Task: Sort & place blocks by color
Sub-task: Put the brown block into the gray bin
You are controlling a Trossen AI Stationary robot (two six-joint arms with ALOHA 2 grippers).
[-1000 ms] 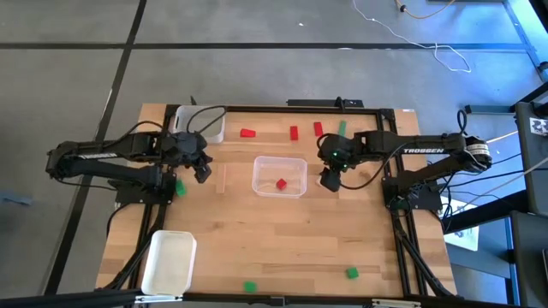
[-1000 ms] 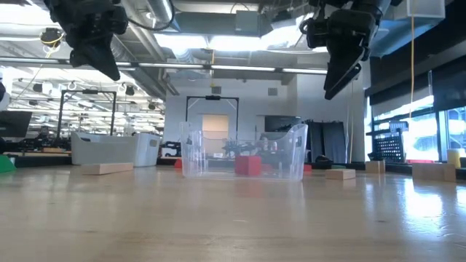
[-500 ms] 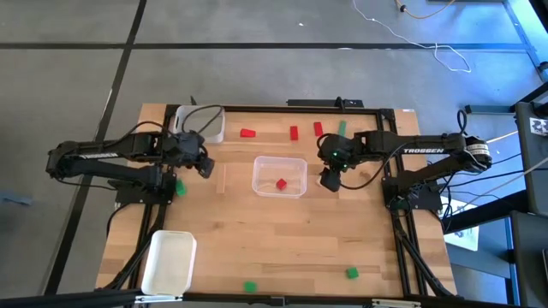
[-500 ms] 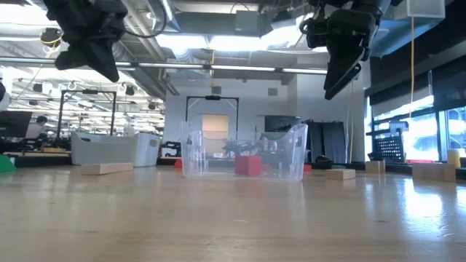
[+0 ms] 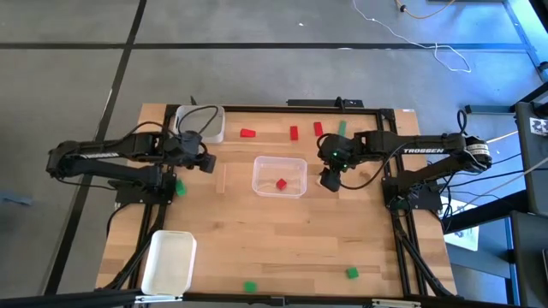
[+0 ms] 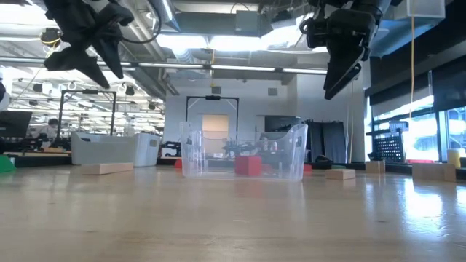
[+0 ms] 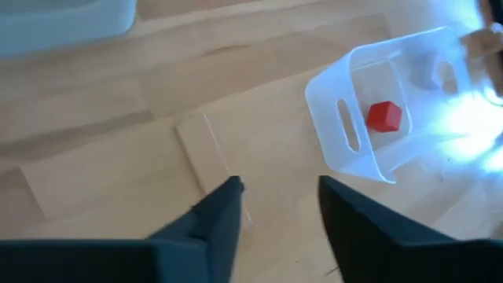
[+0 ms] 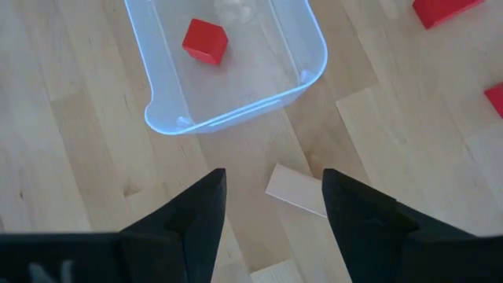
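High view: the left gripper [image 5: 205, 163] hangs with jaws parted and empty over a tan block [image 5: 221, 179], left of the clear tray [image 5: 279, 162]. One red block [image 5: 281, 183] sits inside that tray. The right gripper [image 5: 329, 181] hovers just right of the tray, jaws wide, empty. Other red blocks [image 5: 247, 133] and green blocks [image 5: 350, 273] lie scattered.

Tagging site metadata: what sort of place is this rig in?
Likely an open-plan lab or workshop. The low view shows exposed ceiling ducts, long rows of benches with equipment and a large window. The high view shows a wooden table on a bare concrete floor.
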